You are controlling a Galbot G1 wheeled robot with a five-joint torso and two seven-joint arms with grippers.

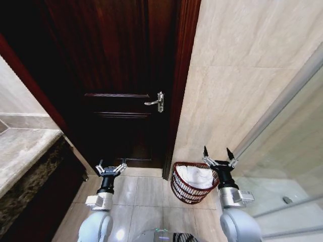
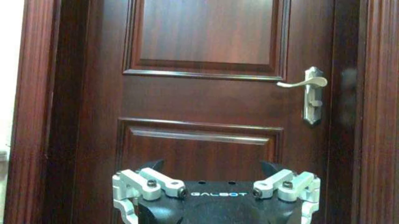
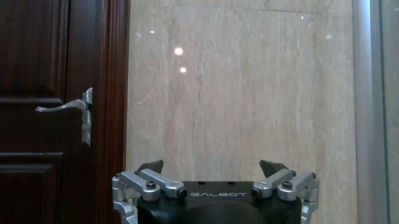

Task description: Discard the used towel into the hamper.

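Observation:
The hamper (image 1: 182,188), a small round dark red-brown openwork basket, stands on the tiled floor against the beige wall beside the door frame. A white towel (image 1: 196,176) lies crumpled inside it. My right gripper (image 1: 218,154) is held up just right of the hamper's rim, open, with nothing between its fingers. In the right wrist view the right gripper (image 3: 212,166) faces the beige wall. My left gripper (image 1: 111,166) is raised to the left, in front of the door, also open and holding nothing. The left gripper (image 2: 212,166) faces the door panels.
A dark wooden door (image 1: 121,75) with a silver lever handle (image 1: 155,101) fills the middle. A stone counter (image 1: 20,146) runs along the left. A glass shower partition (image 1: 287,166) with a metal frame stands at the right. Tiled floor (image 1: 136,194) lies between the arms.

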